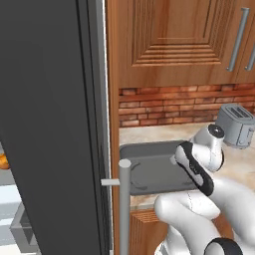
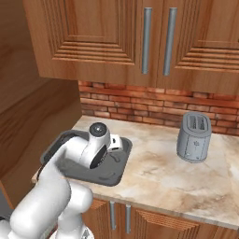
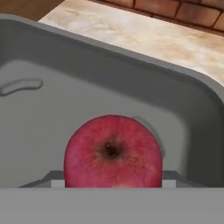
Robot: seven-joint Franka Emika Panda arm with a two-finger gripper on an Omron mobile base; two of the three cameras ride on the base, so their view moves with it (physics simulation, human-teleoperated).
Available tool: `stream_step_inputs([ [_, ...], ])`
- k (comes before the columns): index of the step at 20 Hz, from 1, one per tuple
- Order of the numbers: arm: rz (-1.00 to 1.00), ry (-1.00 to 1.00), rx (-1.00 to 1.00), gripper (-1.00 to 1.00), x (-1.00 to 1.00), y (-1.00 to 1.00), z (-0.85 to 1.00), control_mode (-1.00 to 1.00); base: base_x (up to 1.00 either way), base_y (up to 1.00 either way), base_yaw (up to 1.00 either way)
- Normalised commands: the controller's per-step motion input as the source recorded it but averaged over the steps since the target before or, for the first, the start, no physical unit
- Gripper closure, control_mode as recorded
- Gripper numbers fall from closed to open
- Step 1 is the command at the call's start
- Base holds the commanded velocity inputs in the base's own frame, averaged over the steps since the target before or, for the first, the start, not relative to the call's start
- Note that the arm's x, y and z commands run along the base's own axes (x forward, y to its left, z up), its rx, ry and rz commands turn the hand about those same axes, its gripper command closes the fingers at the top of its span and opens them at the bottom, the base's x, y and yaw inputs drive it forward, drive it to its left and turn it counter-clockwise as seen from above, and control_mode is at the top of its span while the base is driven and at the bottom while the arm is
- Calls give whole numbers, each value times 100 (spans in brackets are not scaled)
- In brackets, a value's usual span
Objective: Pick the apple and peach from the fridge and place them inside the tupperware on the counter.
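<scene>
Left base view has the dark grey fridge (image 1: 50,124) door filling its left side, with the beige bench (image 2: 158,172) beyond carrying a silver toaster (image 2: 193,136) near the brick wall (image 2: 140,105) and the grey tupperware (image 1: 149,169) at its fridge end. Over that container the white arm bends down, and the hand view looks into the tupperware's grey floor, where the claw (image 3: 113,186) is closed on the red apple (image 3: 113,151), held just above the bottom near a rounded corner.

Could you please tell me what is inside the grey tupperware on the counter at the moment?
In the hand view the apple sits over the tupperware's grey floor, in the shut gripper. No peach shows there. In the base views the arm covers part of its interior.
</scene>
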Motion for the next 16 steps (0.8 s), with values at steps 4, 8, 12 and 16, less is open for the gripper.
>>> stream_step_inputs([
  [4,1,10,-2,100,46,0,-60,-100,0,0,0],
  [8,0,6,-2,100,36,0,-56,-100,0,0,0],
  [12,0,3,0,-100,15,5,-26,-100,0,0,0],
  [16,0,1,0,-100,18,8,-1,-100,0,0,0],
])
